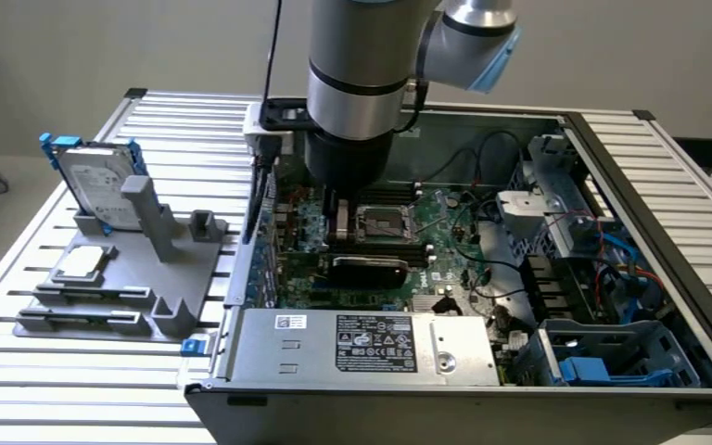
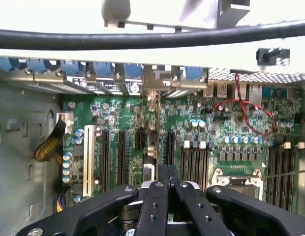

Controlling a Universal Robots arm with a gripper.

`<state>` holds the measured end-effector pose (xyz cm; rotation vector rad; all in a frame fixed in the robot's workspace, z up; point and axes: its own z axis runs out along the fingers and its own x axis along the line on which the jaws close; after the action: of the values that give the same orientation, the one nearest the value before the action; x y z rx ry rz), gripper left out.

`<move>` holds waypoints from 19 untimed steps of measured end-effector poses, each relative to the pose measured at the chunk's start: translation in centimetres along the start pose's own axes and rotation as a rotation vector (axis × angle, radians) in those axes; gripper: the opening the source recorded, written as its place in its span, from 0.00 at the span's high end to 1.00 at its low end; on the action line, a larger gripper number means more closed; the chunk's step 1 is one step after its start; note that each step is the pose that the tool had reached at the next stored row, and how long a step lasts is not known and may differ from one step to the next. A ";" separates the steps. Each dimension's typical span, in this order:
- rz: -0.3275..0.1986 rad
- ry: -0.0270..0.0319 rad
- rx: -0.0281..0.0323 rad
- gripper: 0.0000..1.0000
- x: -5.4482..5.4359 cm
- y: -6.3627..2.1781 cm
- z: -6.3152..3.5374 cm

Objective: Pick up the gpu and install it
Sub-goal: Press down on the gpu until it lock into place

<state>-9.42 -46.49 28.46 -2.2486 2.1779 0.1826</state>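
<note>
Open grey metal computer case (image 1: 653, 185) lying on a slatted aluminium counter (image 1: 59, 389). The black-fingered hand (image 1: 353, 221) (image 2: 167, 189), fingers together, hangs low over the green motherboard (image 1: 443, 222) (image 2: 226, 128), just beside the CPU socket. The gpu, a thin card with a black rounded shroud (image 1: 362, 271) (image 2: 151, 142), stands on edge among the expansion slots beneath the hand; contact cannot be told. A silver power-supply box (image 1: 369, 343) borders the board's near edge.

A ribbed aluminium table (image 1: 34, 371) carries an open computer case (image 1: 653, 176) and, beside it nearer the exterior view's left edge, a grey fixture tray (image 1: 96, 320); both rest directly on it.
</note>
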 end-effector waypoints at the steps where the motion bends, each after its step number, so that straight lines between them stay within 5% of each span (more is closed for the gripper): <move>1: 0.001 -0.0003 -0.0082 0.89 0.0 0.14 0.01; 11: 0.009 0.0035 -0.1008 0.89 0.0 1.39 0.11; 13: 0.011 0.0091 -0.1128 0.89 0.0 1.63 0.12; 19: 0.017 0.0408 -0.1386 0.89 -0.1 2.39 0.19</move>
<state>-11.82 -46.49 28.46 -2.3239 2.2730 0.2994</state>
